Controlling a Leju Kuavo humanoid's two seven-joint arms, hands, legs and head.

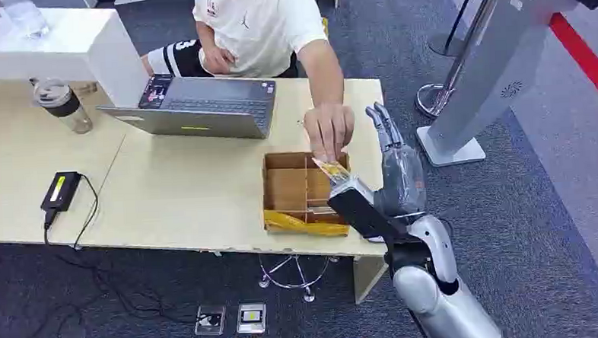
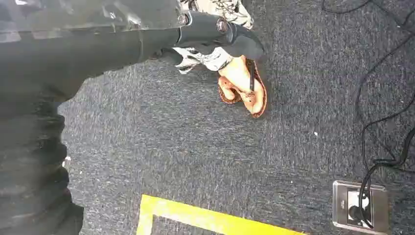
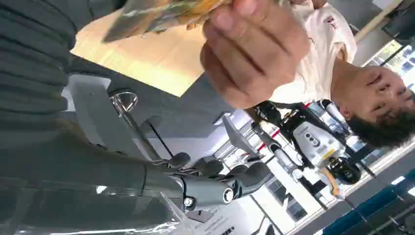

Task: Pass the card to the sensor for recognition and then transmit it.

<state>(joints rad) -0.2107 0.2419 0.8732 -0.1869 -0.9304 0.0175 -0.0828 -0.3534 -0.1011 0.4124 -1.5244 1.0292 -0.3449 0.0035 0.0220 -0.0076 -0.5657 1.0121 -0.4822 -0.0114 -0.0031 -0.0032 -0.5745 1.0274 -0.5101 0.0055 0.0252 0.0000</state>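
Observation:
A person's hand (image 1: 328, 131) reaches over the desk and pinches a yellow patterned card (image 1: 331, 168) above the cardboard box (image 1: 285, 191). My right hand (image 1: 393, 161) stands upright just right of the card, its fingers (image 1: 382, 126) straight and holding nothing. The right wrist view shows the card (image 3: 161, 12) in the person's fingers (image 3: 254, 49), with my dark fingers (image 3: 215, 183) well apart from it. My left hand (image 2: 220, 29) hangs over the carpet, holding nothing. A grey slanted kiosk (image 1: 497, 76) stands on the floor to the right of the desk.
The box has dividers and a yellow packet (image 1: 306, 223) along its near side. A laptop (image 1: 202, 105), a bottle (image 1: 63, 103) and a black charger (image 1: 61, 188) are on the desk (image 1: 175, 197). A person sits behind it. A floor socket (image 2: 359, 205) and cables lie below.

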